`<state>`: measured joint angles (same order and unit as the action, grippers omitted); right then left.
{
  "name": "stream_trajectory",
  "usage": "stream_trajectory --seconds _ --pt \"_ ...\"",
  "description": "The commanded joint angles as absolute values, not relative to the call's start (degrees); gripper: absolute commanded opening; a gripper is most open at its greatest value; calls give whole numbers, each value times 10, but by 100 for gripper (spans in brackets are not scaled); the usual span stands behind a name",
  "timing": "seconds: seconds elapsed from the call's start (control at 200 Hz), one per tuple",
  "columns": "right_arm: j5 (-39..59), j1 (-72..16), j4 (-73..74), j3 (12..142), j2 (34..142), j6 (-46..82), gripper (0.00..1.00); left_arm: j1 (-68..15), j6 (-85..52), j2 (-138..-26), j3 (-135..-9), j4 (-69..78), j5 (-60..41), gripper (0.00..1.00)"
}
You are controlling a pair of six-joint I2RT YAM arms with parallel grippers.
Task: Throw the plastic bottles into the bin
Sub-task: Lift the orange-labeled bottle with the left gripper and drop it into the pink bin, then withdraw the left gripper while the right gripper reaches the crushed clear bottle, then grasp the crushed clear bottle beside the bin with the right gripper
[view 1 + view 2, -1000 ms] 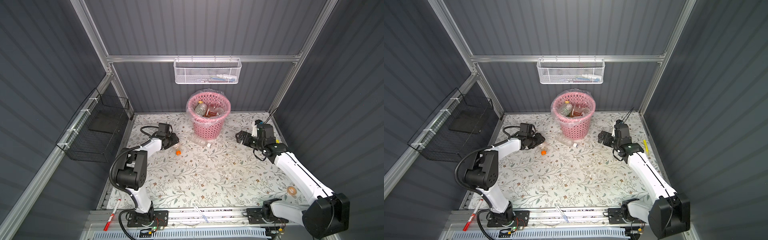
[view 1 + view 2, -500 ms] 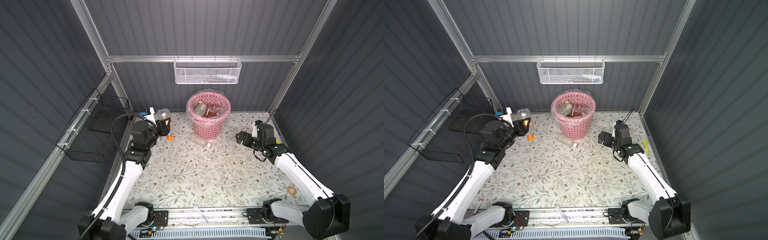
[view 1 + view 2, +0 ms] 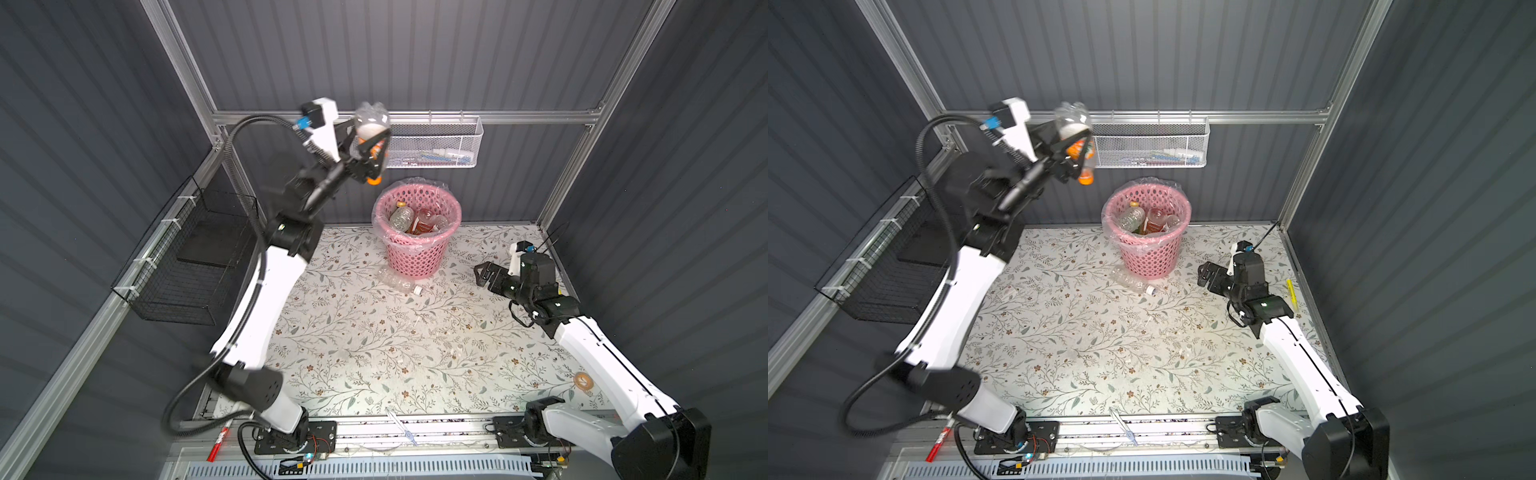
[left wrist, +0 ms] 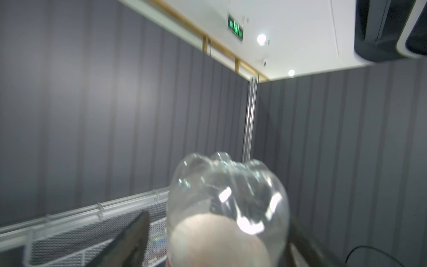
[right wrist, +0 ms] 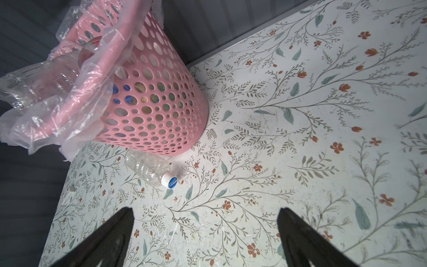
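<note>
My left gripper is raised high, up and to the left of the bin. A clear plastic bottle with an orange cap stands between its jaws, base up. The jaws are open, with a gap beside one finger. The pink bin holds several bottles. Another clear bottle with a white cap lies on the floor at the bin's foot. My right gripper hovers open and empty, to the right of it.
A white mesh basket hangs on the back wall behind the left gripper. A black wire basket hangs on the left wall. A yellow highlighter lies by the right wall and a red-and-white marker at the front left.
The left arm has swung up from the floor with the orange-capped bottle, to a spot high beside the bin, and its jaws have parted. The right arm has moved only slightly.
</note>
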<state>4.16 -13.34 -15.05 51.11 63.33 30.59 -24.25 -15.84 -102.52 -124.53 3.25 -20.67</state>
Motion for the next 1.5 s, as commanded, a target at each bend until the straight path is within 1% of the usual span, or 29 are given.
stream_trajectory --seconds 0.0,0.045,0.08,0.19,0.255,0.375,0.585,0.74,0.865,0.936,1.041,1.156,1.281,1.316,1.491 --pt "48 -149 -161 519 635 306 99 -253 -132 -1135 -1391 -241 -201 100" --pt "45 -152 -170 521 635 303 99 -252 -124 -1140 -1409 -262 -193 100" --pt "44 -154 -174 522 633 299 99 -252 -112 -1126 -1398 -265 -164 100" --pt "43 -156 -181 522 633 298 99 -246 -85 -1038 -1283 -222 -97 100" --pt "45 -159 -184 525 637 295 99 -227 -89 -984 -1217 -200 -86 100" --pt "36 -168 -205 551 664 283 99 -174 -112 -919 -1118 -192 -90 100" --pt "18 -172 -220 580 676 270 99 -99 -131 -823 -931 -194 -74 100" --pt "24 -182 -245 592 699 238 99 -11 -187 -779 -772 -181 -123 100" --pt "53 -214 -246 593 737 168 99 31 -208 -755 -688 -182 -151 100" --pt "53 -247 -248 599 769 116 99 46 -211 -743 -661 -183 -155 100" --pt "17 -304 -249 623 828 44 99 59 -215 -731 -637 -184 -144 100" --pt "-10 -350 -244 667 900 -12 99 69 -238 -729 -604 -152 -148 100" --pt "-34 -383 -227 708 970 -62 99 76 -243 -738 -578 -135 -154 100" --pt "-37 -388 -197 713 986 -73 99 77 -244 -738 -573 -131 -154 100" --pt "-62 -408 -138 753 1057 -121 97 82 -243 -737 -563 -117 -160 100"
